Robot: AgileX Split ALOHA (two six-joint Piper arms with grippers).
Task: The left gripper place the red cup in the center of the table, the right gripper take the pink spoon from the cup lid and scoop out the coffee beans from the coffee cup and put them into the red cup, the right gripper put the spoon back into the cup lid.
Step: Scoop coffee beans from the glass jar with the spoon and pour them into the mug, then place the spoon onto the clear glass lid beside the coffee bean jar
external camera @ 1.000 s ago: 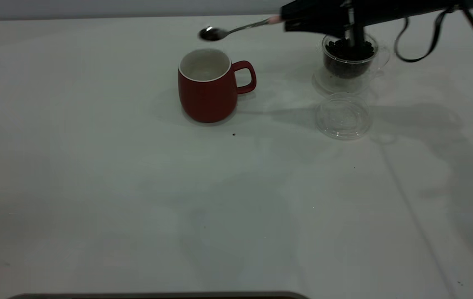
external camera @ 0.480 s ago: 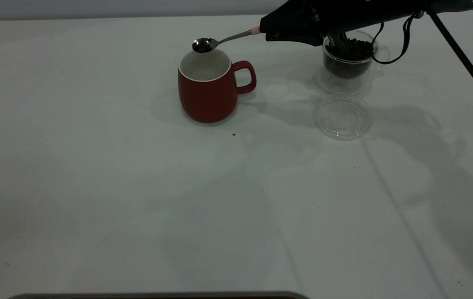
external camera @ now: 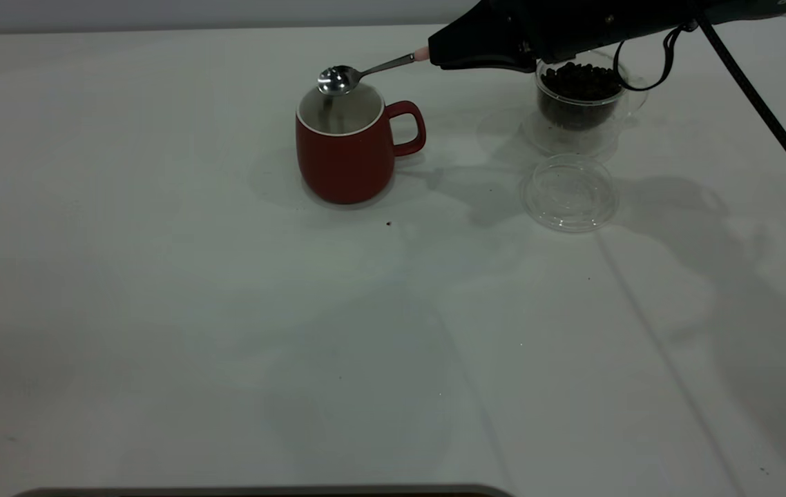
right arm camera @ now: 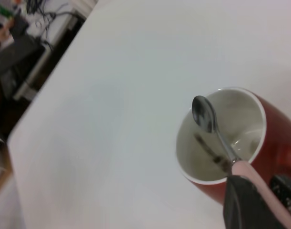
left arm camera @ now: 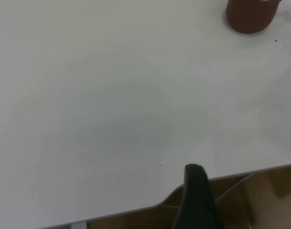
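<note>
Now the right tool (external camera: 434, 55) holds the spoon (external camera: 358, 72) over the red cup (external camera: 344, 155).

Its fingers are clamped on the spoon's pink handle, and the silver bowl hangs just above the cup's far rim, looking empty in the right wrist view. The red cup stands upright mid-worktop (external camera: 227, 310), handle toward the glass cup (external camera: 578, 103), which sits well apart to the right and is full of beans (external camera: 581, 76). The clear lid (external camera: 569, 193) lies flat just in front of the glass cup. The left tool (left arm camera: 197, 200) is parked near the worktop's edge, far from the red cup; whether its fingers are apart or together cannot be told.
</note>
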